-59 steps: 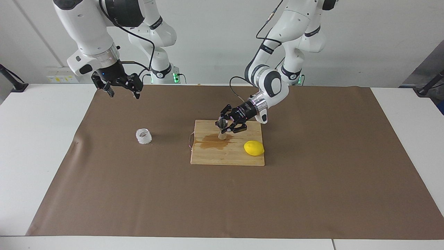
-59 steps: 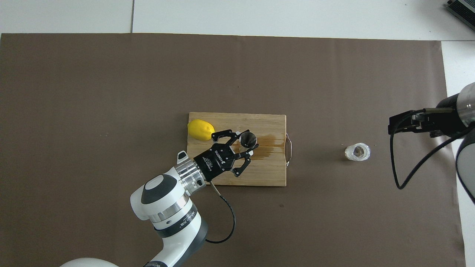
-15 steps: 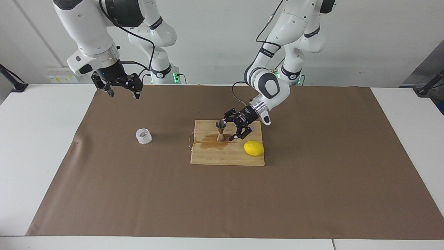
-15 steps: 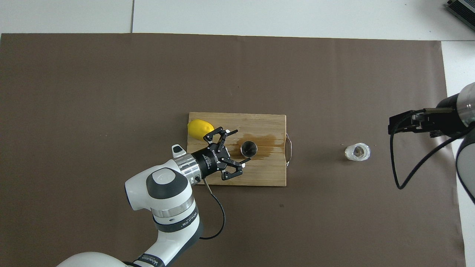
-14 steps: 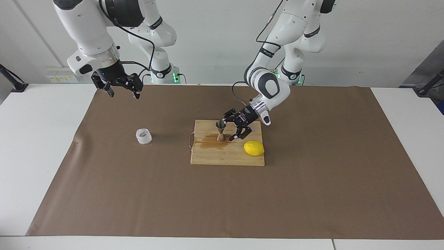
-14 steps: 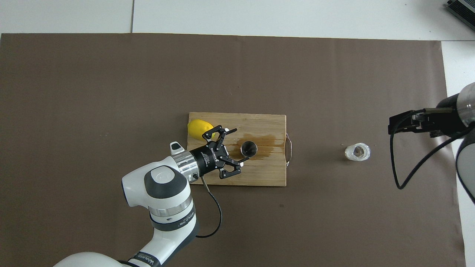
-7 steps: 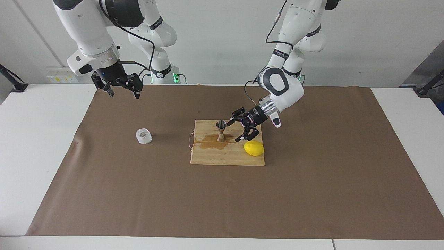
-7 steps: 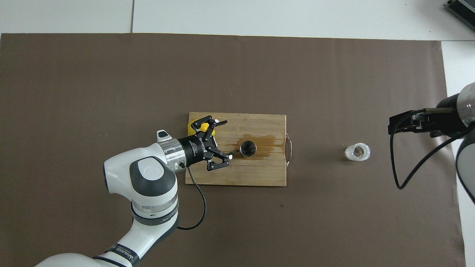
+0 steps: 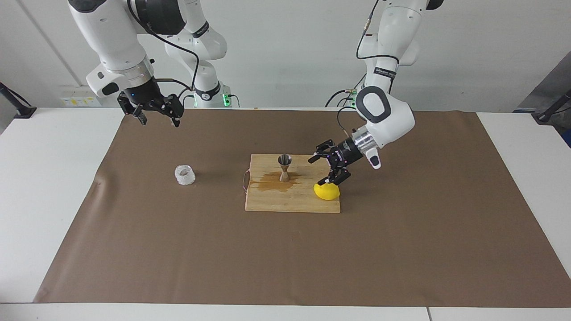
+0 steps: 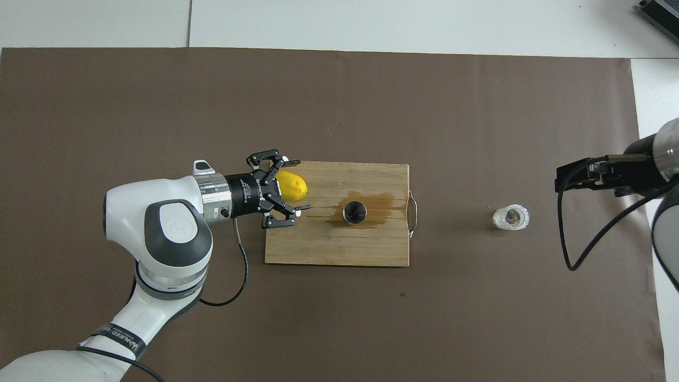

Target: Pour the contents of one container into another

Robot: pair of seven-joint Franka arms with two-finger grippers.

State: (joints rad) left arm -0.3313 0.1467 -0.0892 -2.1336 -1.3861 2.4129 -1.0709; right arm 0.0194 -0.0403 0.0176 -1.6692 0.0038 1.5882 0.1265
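The whitish crinkled cup stands on the brown mat toward the right arm's end of the table. The steel jigger is upright on the wooden cutting board, in a brown wet patch. My left gripper hangs open and empty over the lemon at the board's corner, clear of the jigger. My right gripper waits open and empty, raised over the mat at its own end, apart from the cup.
The board has a thin wire handle on the side toward the cup. The brown mat covers most of the white table.
My left gripper has drawn back from the jigger toward the left arm's end of the board and now hangs over the lemon. The jigger has shifted slightly; the cup and the right arm have not moved.
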